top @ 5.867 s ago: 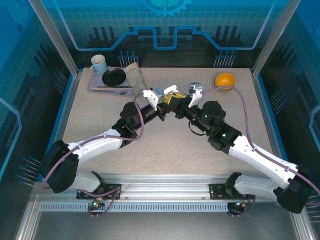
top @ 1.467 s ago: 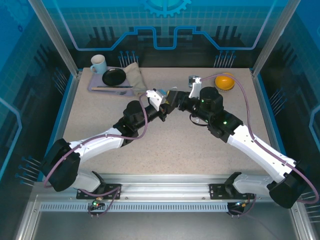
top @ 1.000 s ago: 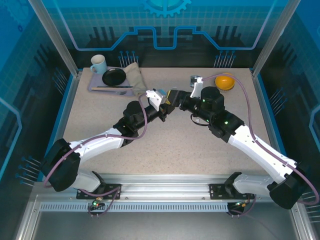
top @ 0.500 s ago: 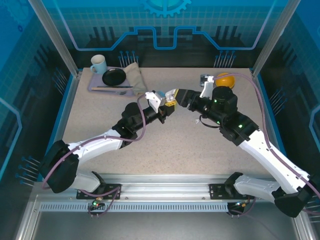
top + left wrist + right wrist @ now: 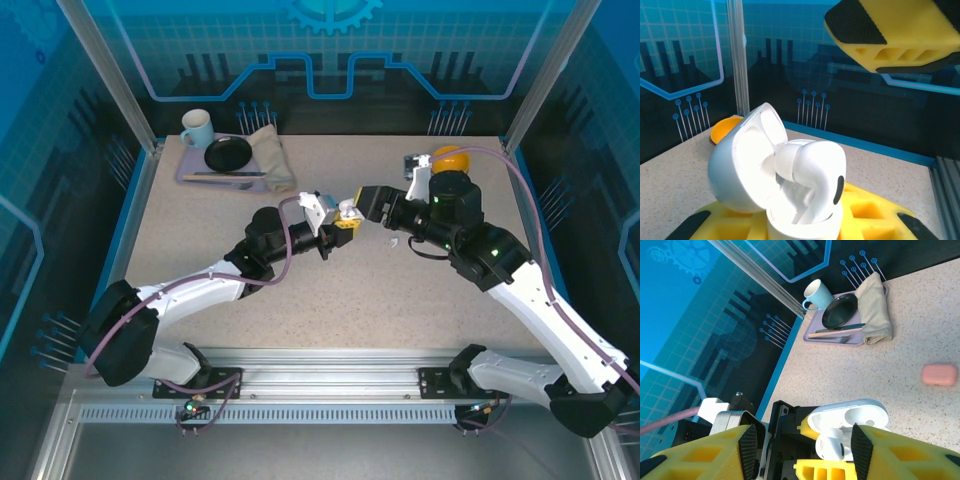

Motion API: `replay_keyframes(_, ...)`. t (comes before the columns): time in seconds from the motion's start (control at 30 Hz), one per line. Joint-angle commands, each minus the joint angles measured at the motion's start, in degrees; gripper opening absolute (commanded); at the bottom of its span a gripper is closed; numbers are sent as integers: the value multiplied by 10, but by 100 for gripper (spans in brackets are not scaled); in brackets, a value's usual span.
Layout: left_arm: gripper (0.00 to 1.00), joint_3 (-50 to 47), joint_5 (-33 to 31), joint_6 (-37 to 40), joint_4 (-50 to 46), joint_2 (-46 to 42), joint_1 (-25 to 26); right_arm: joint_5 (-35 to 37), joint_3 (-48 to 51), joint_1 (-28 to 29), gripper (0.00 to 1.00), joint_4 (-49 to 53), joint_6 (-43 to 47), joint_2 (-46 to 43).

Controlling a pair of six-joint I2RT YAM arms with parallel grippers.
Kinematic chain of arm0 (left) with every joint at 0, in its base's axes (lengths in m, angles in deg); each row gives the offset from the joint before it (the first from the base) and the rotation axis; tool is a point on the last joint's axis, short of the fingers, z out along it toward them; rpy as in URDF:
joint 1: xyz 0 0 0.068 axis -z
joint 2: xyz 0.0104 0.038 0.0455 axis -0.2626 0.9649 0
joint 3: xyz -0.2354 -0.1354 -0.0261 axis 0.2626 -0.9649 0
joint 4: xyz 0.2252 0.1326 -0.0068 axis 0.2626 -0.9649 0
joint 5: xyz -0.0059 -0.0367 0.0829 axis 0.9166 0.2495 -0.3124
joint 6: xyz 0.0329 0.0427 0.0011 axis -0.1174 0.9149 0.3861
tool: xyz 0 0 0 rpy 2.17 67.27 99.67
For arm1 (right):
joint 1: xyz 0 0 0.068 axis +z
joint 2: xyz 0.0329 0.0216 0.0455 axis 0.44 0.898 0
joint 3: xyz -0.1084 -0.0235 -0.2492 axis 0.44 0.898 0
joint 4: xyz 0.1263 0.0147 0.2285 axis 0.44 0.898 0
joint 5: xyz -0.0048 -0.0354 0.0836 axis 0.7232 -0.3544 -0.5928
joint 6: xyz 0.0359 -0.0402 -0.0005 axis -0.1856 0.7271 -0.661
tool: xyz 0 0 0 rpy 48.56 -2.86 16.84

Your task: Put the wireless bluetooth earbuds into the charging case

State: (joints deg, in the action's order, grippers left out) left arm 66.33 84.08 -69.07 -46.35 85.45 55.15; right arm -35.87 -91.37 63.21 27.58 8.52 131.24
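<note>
My left gripper point(image 5: 344, 214) is shut on a white charging case point(image 5: 747, 172) that it holds above the table with the lid swung open. A white earbud point(image 5: 812, 167) sits in the case's well, its rounded head sticking up. The left wrist view has the left gripper point(image 5: 800, 222) at the bottom, with its yellow fingers point(image 5: 875, 212) under the case. My right gripper point(image 5: 370, 200) hovers open just right of the case. Between the right gripper's point(image 5: 805, 447) spread pads point(image 5: 749, 447) lie the case point(image 5: 847, 416) and earbud point(image 5: 832, 445). A tiny white piece point(image 5: 393, 241) lies on the table below it.
A salmon-pink closed case point(image 5: 939, 374) lies on the table. A lilac tray point(image 5: 195, 178) at the back left holds a mug point(image 5: 196, 127), a black plate point(image 5: 228, 153), a folded cloth point(image 5: 270, 155) and cutlery. An orange point(image 5: 450, 158) bowl sits at the back right.
The right gripper has drawn back to the right, away from the case, and its arm has risen. The left gripper has shifted slightly right and nearer with the case.
</note>
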Motion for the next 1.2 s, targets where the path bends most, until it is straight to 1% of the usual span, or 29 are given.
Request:
replay_keyframes(0.0, 0, 11, 28, 8, 1, -7, -1, -10, 16, 9, 56, 10, -13, -7)
replay_keyframes(0.4, 0, 18, 27, 0, 1, 5, -1, -11, 21, 32, 55, -12, -22, 25)
replay_keyframes(0.6, 0, 18, 21, 2, 4, 9, -2, -5, 16, 52, 55, -14, -23, 35)
replay_keyframes(0.83, 0, 19, 21, -3, 11, 13, -3, 13, 11, 61, 55, -2, -19, 36)
replay_keyframes(1.03, 0, 18, 21, -5, 15, 13, -5, 57, 0, 63, 56, 30, -7, 24)
replay_keyframes(1.17, 0, 16, 22, -7, 20, 14, -6, 54, -9, 64, 56, 34, -6, 18)
